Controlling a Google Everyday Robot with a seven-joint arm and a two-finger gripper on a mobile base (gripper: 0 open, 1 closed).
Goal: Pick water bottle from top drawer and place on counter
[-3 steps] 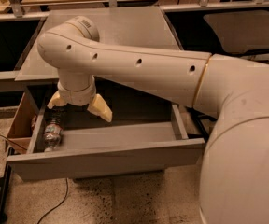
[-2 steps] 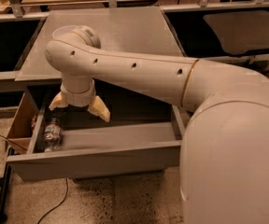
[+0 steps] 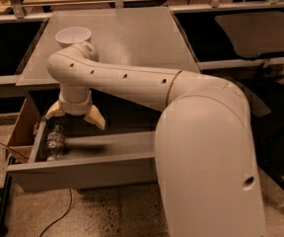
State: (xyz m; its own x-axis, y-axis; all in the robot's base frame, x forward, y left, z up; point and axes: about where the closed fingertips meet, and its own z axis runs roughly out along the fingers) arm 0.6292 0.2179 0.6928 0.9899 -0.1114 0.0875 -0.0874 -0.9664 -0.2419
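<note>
Camera view: the arm reaches over, and the end effector (image 3: 75, 116) hangs w/ fingers spread wide and nothing in them, just above the view-L end of the open drawer (image 3: 83, 173). The bottle (image 3: 54, 138) lies on its side on the drawer floor, tight along the L wall, just below and a bit L of the fingers.

Step in hand, I'd say, is lining up and dropping onto the bottle. To do it well, shift a touch L so the bottle sits btw the fingers. Set the wrist so they straddle its width, not its length, then go down slow. Thin plastic prob. gives, so close gently at mid-body.

Edges: the L wall is right beside the bottle, so there's little room for the outer finger and it may catch the rim. A brown box (image 3: 21, 132) sits just outside that wall. Lift straight up past the front panel before swinging. The grey tabletop (image 3: 127, 38) has a white bowl (image 3: 73, 36) on its L part, near the wrist; centre and R look open for setting down.
</note>
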